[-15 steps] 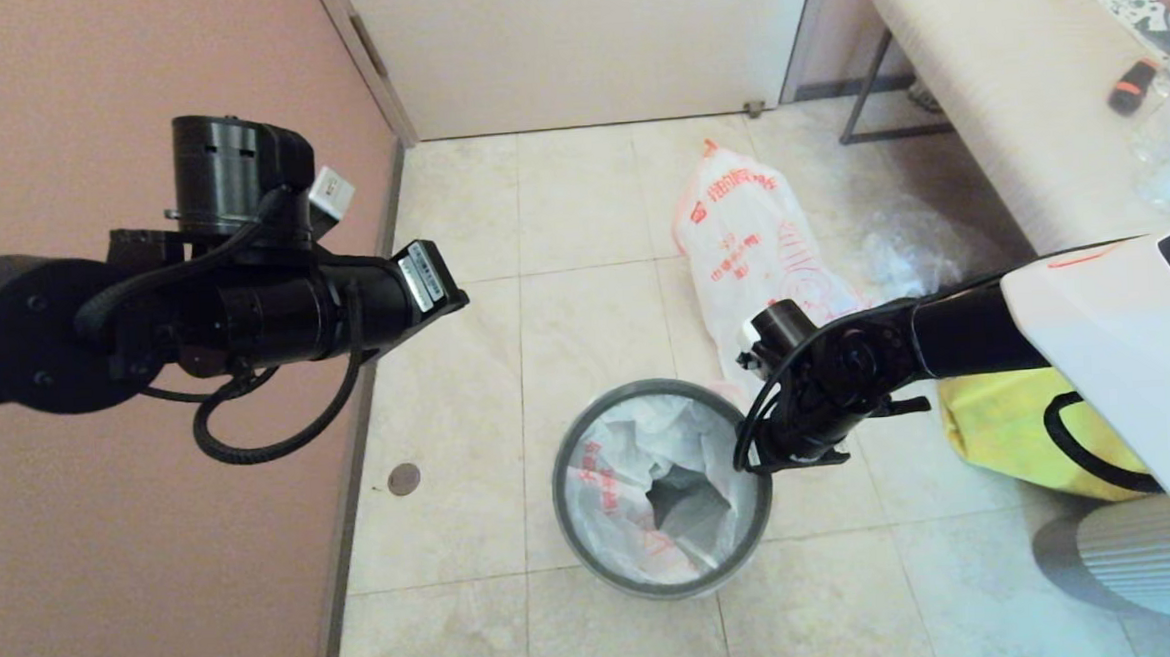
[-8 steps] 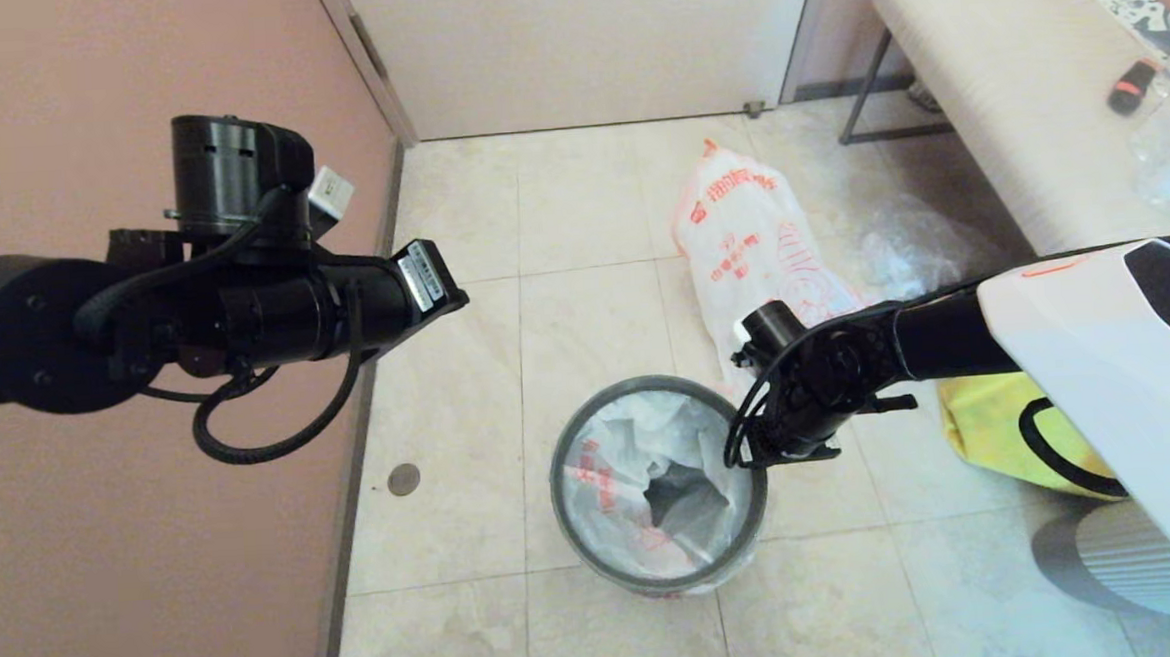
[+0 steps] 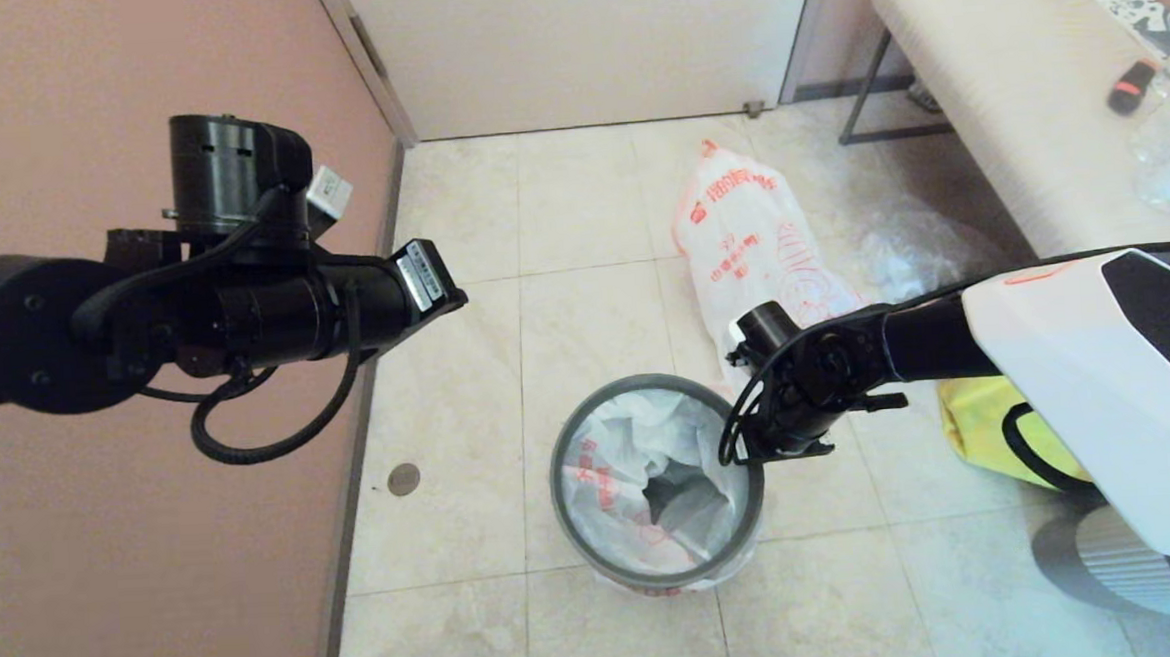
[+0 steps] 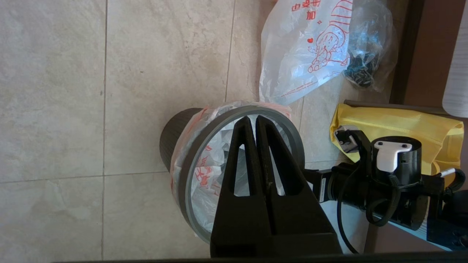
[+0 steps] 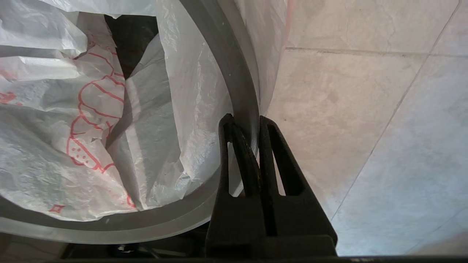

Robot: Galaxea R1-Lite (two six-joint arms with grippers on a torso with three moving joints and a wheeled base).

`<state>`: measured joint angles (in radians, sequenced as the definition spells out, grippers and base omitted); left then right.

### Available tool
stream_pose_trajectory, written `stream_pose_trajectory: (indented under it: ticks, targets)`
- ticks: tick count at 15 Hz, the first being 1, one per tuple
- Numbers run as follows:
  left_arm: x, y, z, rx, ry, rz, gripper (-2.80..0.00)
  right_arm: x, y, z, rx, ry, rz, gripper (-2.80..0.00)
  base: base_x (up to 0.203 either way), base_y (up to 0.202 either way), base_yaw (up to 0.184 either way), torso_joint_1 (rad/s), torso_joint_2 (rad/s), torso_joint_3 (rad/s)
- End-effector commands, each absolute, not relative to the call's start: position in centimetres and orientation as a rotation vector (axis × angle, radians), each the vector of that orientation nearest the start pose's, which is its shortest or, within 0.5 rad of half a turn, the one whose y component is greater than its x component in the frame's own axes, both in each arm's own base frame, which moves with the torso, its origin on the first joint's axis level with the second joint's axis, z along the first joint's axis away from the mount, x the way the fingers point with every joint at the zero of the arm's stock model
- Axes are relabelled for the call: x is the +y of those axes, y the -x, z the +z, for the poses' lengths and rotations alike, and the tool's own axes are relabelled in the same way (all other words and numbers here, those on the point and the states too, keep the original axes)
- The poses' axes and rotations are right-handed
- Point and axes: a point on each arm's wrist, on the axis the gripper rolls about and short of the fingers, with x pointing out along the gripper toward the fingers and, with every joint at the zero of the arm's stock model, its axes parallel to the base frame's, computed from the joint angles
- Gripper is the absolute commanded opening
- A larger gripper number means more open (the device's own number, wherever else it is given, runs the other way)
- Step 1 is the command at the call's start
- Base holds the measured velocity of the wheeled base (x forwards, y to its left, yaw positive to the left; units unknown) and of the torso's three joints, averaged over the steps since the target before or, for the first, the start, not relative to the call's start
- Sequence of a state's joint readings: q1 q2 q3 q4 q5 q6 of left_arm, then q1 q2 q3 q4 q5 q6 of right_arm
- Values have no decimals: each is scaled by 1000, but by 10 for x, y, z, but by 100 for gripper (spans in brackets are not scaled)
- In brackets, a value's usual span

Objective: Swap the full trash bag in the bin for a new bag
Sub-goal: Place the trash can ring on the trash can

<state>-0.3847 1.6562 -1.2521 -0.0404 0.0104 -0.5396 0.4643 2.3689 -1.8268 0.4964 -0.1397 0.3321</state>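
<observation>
Fingers (image 5: 243,138) pinching bin's hoop rim (image 5: 239,87)

The robot's left arm stretched level across the left side of the head view, black, with a looped cable hanging beneath its wrist. Its left pincer (image 4: 256,120) pointed downward, the two black fingers (image 4: 243,146) pressed together with only a thin seam between them, gripping nothing. The right arm reached in from the right side of the head view, a white shell on its upper part and a black forearm angling down toward the floor. The right pincer (image 5: 244,122) hung low, its fingers (image 5: 272,153) drawn tightly closed around a dark grey hoop rim (image 5: 237,84).
</observation>
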Motion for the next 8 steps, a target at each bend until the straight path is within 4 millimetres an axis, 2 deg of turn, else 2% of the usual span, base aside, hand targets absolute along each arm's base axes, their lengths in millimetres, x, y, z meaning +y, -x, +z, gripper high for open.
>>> stream_pose_trajectory:
  ticks: [1,3,4,8]
  targets:
    - [-117,-289,263,447,459,-263,-280,201,-409,94,1026,16,116,-280,0,0,0,0,0,0]
    - [-117,-289,263,447,459,-263,-280,202,-409,95,1014,37,111,-280,0,0,0,0,0,0]
    - [-117,-289,263,447,459,-263,-280,202,-408,98,1006,37,113,0,0,0,0,0,0,0]
    - [-117,-289,263,451,458,-264,-280,206,-397,117,982,33,136,0,0,0,0,0,0,0]
